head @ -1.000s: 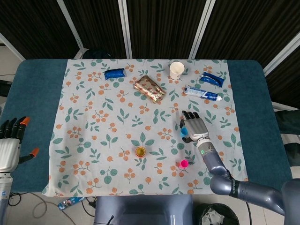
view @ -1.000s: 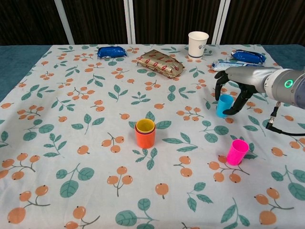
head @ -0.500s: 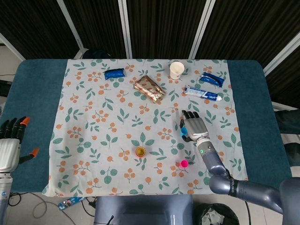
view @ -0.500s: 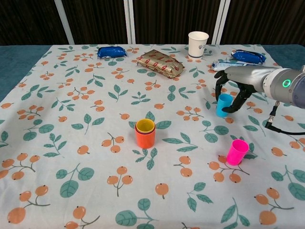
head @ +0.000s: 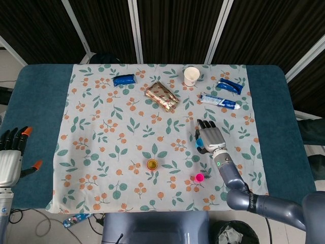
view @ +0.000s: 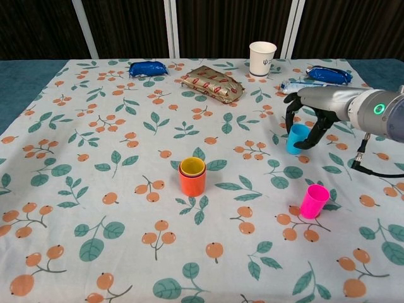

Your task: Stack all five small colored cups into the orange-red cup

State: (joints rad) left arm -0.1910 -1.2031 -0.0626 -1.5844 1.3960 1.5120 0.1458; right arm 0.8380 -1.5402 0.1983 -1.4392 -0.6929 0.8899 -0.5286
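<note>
— Where did the right hand stand?

— Right of centre over the floral cloth on the counter. Its dark fingers were curled around the blue cup, gripping it. Whether the cup's base touched the cloth could not be told.

— And the left hand?

— At the left edge of the head view, off the cloth, fingers apart and holding nothing.

— The remaining cups?

— The orange-red cup stood upright near the middle of the cloth, with a yellow cup nested inside it. The pink cup stood upright alone, nearer than the blue cup and to its right.

— Other items noted?

— Along the far side: a white paper cup, a gold foil packet, a blue packet to the left, another blue packet to the right, and a toothpaste tube.
</note>
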